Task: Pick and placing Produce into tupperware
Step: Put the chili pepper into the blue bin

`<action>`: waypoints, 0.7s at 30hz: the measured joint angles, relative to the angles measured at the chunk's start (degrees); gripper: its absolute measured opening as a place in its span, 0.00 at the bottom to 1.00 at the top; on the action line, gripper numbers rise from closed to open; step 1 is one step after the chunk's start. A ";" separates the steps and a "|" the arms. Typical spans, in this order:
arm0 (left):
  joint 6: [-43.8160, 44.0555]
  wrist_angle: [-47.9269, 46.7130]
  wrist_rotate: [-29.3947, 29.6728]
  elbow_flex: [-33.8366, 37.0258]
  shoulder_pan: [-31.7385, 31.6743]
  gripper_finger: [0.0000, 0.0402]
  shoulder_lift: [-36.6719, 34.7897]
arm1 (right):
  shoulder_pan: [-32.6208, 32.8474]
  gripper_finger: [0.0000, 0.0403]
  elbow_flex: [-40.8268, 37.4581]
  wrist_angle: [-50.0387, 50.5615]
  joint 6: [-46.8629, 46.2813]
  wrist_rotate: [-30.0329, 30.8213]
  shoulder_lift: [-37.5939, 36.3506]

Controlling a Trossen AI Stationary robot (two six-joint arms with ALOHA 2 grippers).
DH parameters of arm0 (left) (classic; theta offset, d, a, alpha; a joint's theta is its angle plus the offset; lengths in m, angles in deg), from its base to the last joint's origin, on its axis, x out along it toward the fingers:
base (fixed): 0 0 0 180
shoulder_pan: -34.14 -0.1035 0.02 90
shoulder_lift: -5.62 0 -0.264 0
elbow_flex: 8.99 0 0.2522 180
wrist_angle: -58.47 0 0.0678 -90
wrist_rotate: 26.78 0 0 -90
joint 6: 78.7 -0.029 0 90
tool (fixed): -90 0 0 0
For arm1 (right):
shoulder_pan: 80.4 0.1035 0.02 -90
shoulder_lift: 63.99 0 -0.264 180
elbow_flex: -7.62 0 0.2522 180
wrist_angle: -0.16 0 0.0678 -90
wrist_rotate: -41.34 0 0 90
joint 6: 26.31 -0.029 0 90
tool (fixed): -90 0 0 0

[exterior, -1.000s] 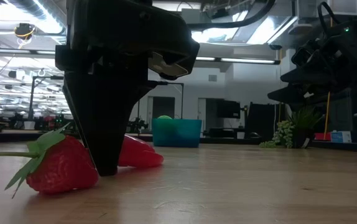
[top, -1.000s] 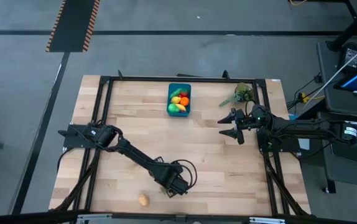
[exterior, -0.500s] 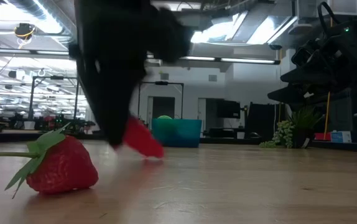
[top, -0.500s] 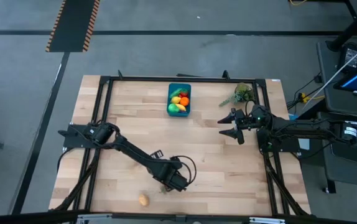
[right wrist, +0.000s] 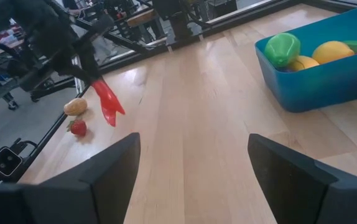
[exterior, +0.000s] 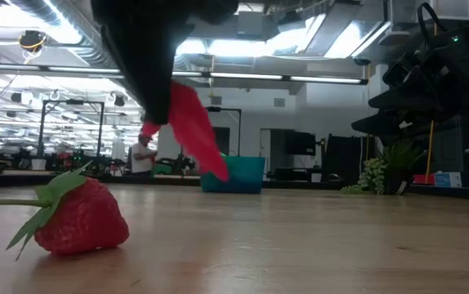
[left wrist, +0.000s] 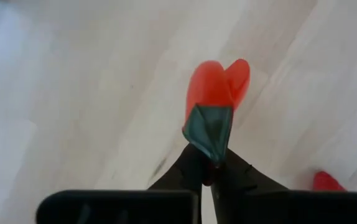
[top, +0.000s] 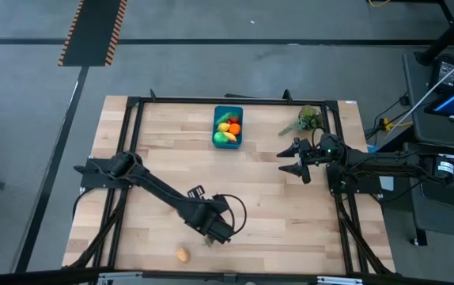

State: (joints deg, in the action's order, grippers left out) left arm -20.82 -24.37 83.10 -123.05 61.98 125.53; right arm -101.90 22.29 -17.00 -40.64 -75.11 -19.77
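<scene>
The left end effector, near the table's front edge, is clamped on the stem end of a red pepper, which hangs clear of the wood, long axis tilted downward. The tub lies well away toward the far edge, nearer the idle right end effector, whose fingers gape empty. One strawberry and one tan piece remain; several pieces fill the tub.

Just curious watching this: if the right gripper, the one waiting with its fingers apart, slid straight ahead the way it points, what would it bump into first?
Probably nothing soon: ahead of the right gripper lies bare table. The tupperware sits off to one side, the left gripper with its red pepper far off. Depth is uncertain.
</scene>
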 joint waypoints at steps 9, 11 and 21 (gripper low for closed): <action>0.97 -1.03 6.62 -0.08 2.08 0.01 -3.08 | 0.00 0.74 0.00 -0.01 -0.02 0.00 0.00; 1.37 -1.77 9.35 -0.07 2.86 0.01 -3.91 | 0.00 0.74 0.00 -0.04 -0.05 0.00 0.00; 3.53 -3.43 26.32 -0.11 8.17 0.01 -8.78 | 0.00 0.74 0.00 -0.02 -0.15 0.00 0.00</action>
State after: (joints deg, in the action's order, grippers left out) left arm -17.29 -27.81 109.42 -123.16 70.15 116.75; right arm -101.90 22.29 -17.02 -40.79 -75.11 -19.77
